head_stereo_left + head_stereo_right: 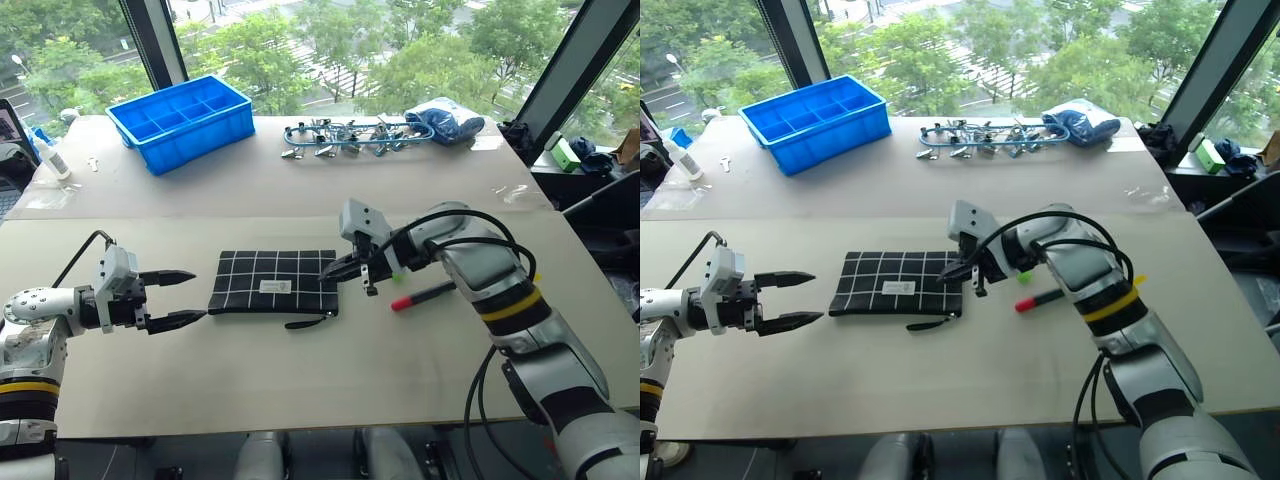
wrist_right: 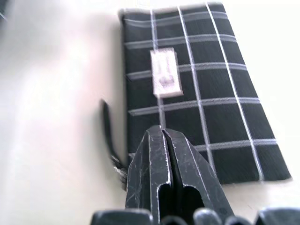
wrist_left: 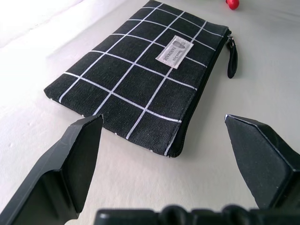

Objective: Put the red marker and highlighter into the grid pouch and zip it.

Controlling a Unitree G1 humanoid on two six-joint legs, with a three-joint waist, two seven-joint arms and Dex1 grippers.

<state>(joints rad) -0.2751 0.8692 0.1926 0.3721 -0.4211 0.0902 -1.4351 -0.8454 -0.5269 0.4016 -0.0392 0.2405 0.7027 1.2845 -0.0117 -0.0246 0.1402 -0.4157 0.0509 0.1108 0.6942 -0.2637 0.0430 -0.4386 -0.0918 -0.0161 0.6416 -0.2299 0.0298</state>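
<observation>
On the counter (image 1: pixel 300 370) between my arms lies the grid pouch (image 1: pixel 272 281), limp and light, best pinched by its strap (image 1: pixel 310 322); my left end effector (image 1: pixel 180 296) gapes, the right end effector (image 1: pixel 326 274) clenched empty, red marker (image 1: pixel 421 296) beside.

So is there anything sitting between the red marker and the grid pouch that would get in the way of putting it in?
Only the right gripper, shut and empty, hangs over the table between the red marker and the grid pouch. Nothing lies on the table in that gap. The pouch's zipper looks closed, which would keep the marker out.
</observation>
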